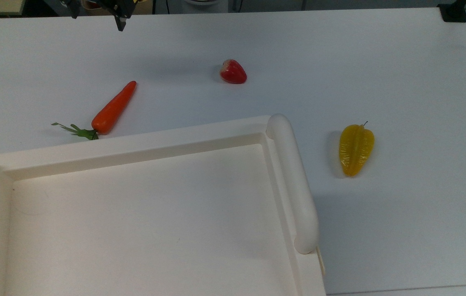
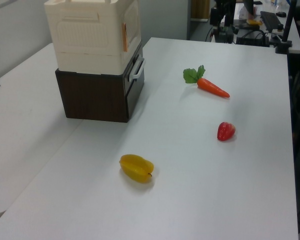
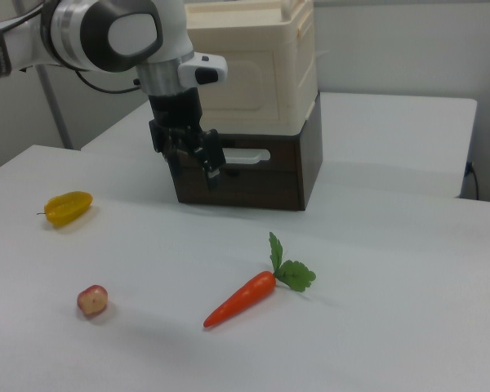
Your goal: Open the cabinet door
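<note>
Task's thing: the cabinet door (image 3: 257,77), which I take to be the dark panel with the white handle on the face turned toward me in the right view. It sits on the front of the dark base (image 2: 97,95), below the cream box.
Door state: it lies flush with the cabinet body, with no gap at any edge that I can see. It looks fully closed.
My claw (image 3: 194,163): fingers spread, gripping nothing. In the right view it hangs in front of the dark base, beside the base's white handle (image 3: 247,155) and in front of the door.
Contact: I am not touching the door, and I am not touching the base either.
Done: at most the approach to the cabinet front.
Left: everything that counts. I judge that I must go to the door, grip its white handle, and pull it open.
Bystanders: a carrot (image 3: 241,298), a red fruit (image 3: 92,300) and a yellow star fruit (image 3: 68,207) lie on the worktop (image 3: 376,286), well apart from the cabinet and out of the way.
</note>
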